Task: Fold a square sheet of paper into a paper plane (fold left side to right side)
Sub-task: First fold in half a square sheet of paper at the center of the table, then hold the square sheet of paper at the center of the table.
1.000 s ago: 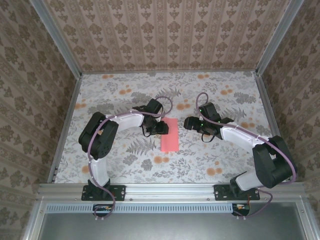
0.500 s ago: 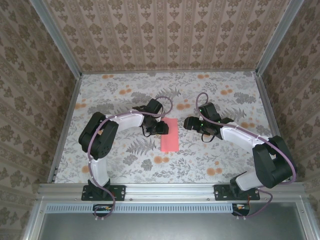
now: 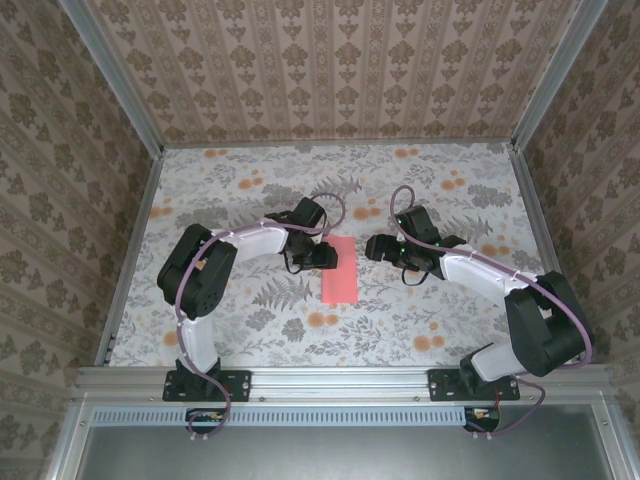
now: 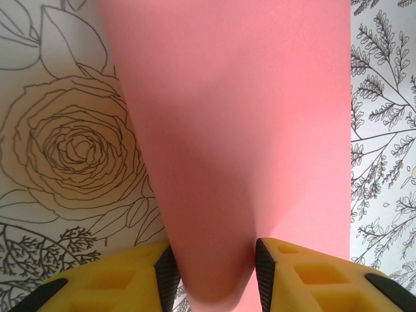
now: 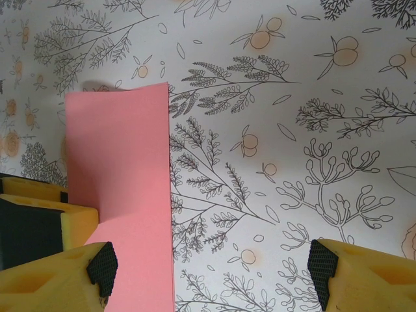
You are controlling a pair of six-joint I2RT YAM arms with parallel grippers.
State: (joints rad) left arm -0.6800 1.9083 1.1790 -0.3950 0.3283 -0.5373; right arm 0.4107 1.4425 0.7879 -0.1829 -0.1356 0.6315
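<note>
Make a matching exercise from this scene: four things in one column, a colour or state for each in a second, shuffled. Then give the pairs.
Column one
1. paper
2. left end effector
3. right end effector
4. tablecloth

Column two
A. wide open, gripping nothing
B. plain salmon pink
C. printed with flowers and leaves
D. part open around the paper's edge

Pairs: 1-B, 2-D, 3-A, 4-C
</note>
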